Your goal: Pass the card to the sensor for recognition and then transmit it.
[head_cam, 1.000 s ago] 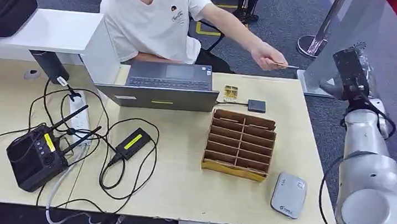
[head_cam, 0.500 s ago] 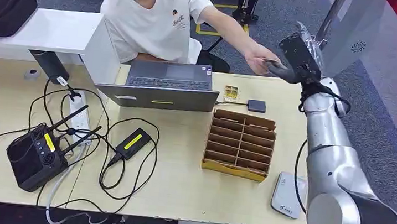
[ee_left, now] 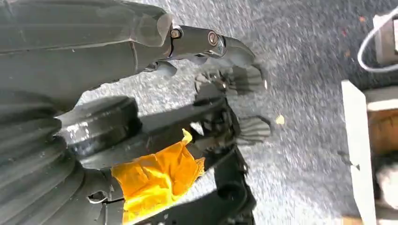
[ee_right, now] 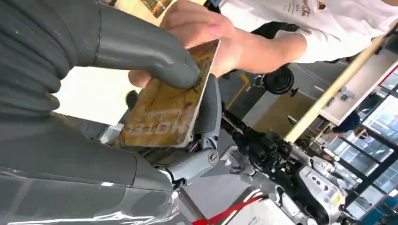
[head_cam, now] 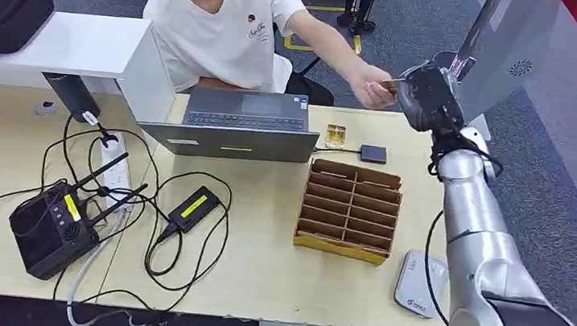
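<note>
Right arm swung inward from surface's far right edge; right hand (head_cam: 426,96) now meets person's hand (head_cam: 373,86); thumb pressed onto card (ee_right: 171,105), person's fingers on it too.

From the head view I get bright, even overhead light; the pale surface (head_cam: 257,273) throws no glare and the cables cast only faint, soft shadows. Detail is a little soft all over, with compression smear. In my left wrist view the carpet (ee_left: 300,117) is streaked with motion blur and the near parts are dim. In my right wrist view the card (ee_right: 164,112) is fairly sharp, the person's hand (ee_right: 206,33) slightly blurred, and the windows (ee_right: 375,136) behind glow bright.
</note>
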Motion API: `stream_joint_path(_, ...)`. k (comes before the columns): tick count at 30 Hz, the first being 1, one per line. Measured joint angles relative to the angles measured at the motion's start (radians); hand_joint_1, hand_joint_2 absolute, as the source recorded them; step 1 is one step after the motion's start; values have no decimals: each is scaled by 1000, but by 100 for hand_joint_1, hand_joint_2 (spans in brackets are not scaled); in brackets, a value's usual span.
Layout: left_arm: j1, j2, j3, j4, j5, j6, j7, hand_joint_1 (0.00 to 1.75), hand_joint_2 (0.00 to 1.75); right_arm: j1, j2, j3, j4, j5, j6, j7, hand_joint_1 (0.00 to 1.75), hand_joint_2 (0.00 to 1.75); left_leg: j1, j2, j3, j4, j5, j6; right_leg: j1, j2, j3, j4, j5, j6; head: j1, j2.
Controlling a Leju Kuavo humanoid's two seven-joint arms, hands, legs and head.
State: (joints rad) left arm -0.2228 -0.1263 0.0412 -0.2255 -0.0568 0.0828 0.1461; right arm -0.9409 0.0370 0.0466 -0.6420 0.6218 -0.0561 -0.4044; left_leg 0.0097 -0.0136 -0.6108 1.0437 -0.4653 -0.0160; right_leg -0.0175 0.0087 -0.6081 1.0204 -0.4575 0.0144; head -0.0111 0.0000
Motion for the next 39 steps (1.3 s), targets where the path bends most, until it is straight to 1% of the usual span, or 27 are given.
stream_joint_path(4,4,0,1,0,15,-13,-21,0,175,10,-18,28,-12,-21,0,0,175,175,0,0,0,0,0,0,0,0,0,0,0,0,0,0)
stream_joint_path(6,6,0,2,0,15,-25,-22,0,175,14,-25,41,-17,-30,2,0,175,175,0,0,0,0,0,0,0,0,-1,0,0,0,0,0)
stream_joint_path(15,8,0,18,0,28,-38,-22,0,175,47,-49,88,-45,-65,-2,3,175,175,0,0,0,0,0,0,0,0,-1,0,0,0,0,0)
stream_joint_path(19,12,0,36,0,51,-56,-22,0,175,69,-61,97,-68,-93,-6,-5,175,175,0,0,0,0,0,0,0,0,-1,0,0,0,0,0)
stream_joint_path(24,19,0,53,0,49,-58,-40,0,175,135,-91,103,-138,-147,-8,-25,175,175,0,0,-1,0,0,0,0,0,-1,0,0,0,0,0)
stream_joint_path(32,30,0,76,0,50,-57,-48,0,175,246,-143,103,-251,-193,-2,-53,175,175,0,0,-1,0,-1,1,0,0,-1,-1,0,0,0,0)
stream_joint_path(33,32,0,80,0,43,-60,-59,0,175,261,-151,103,-267,-197,-4,-53,175,175,0,0,0,0,-1,0,0,1,-2,-1,0,0,0,0)
stream_joint_path(34,42,0,79,0,13,-76,-91,0,175,290,-163,100,-282,-202,-15,-40,175,175,0,0,1,0,-1,0,0,0,-1,-2,0,0,-1,0)
stream_joint_path(35,76,-1,63,-13,-59,-118,-176,0,175,336,-190,88,-333,-211,-38,-16,175,175,0,-2,2,0,-2,2,1,-3,3,-2,-3,1,0,0)
stream_joint_path(36,141,-3,35,-90,-102,-152,-211,0,175,391,-216,63,-383,-215,-37,-22,175,175,0,-5,3,0,-4,5,1,-7,7,-3,-7,3,1,0)
stream_joint_path(37,234,-3,10,-207,-100,-174,-185,0,175,438,-235,35,-413,-213,-23,-33,175,175,0,-5,5,0,-8,3,1,-6,8,-2,-7,2,1,0)
stream_joint_path(38,318,-2,-17,-329,-88,-183,-125,0,175,475,-247,7,-436,-209,-9,-44,175,175,0,-2,6,0,-10,4,0,-2,8,-3,-8,2,0,0)
stream_joint_path(39,384,2,-40,-441,-68,-185,-29,0,175,509,-258,-25,-463,-203,3,-54,175,175,0,1,6,0,-11,4,0,1,7,-4,-8,2,-1,0)
